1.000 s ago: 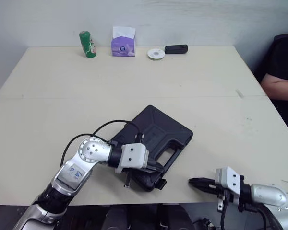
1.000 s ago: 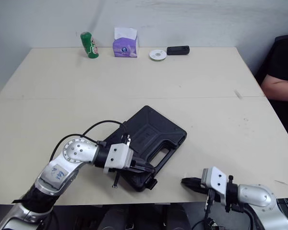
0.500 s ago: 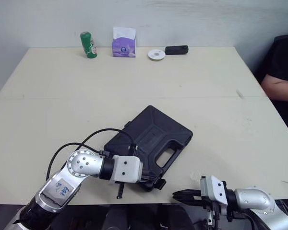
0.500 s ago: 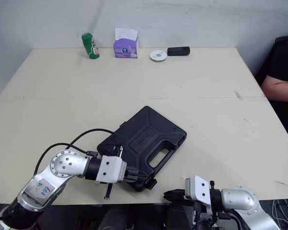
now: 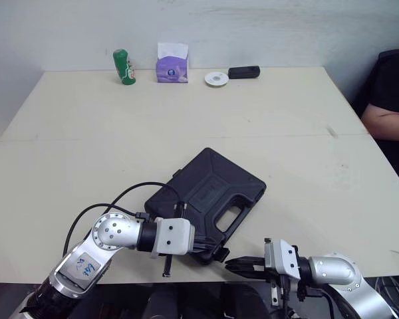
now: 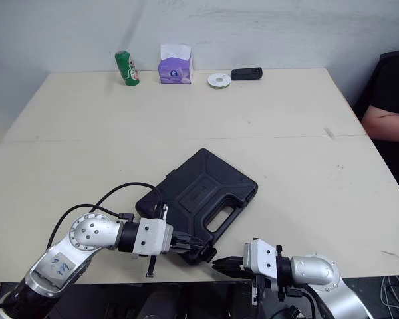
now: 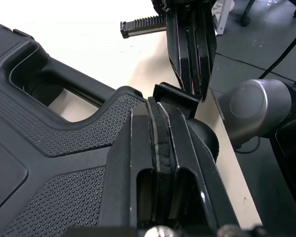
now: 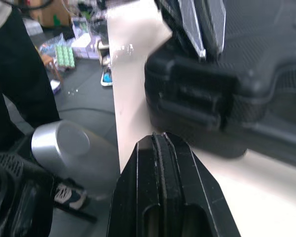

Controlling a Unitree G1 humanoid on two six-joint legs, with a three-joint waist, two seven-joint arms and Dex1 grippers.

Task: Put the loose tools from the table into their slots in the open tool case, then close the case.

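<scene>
- The pale surface (image 5: 286,113) ran as one wide top, a seam crossing it side to side.
- A black tool case (image 5: 209,189) lay shut and skewed near the front edge.
- Along the far edge stood a green can (image 5: 124,66), a purple tissue box (image 5: 172,64), a white disc (image 5: 216,78) and a black device (image 5: 243,71).

Shut black tool case (image 6: 198,189) on table (image 6: 286,119)

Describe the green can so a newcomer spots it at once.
Look along the far edge of the table. Of the four small things in a row there, the green can is leftmost, beside the purple tissue box, and the only green one.
</scene>
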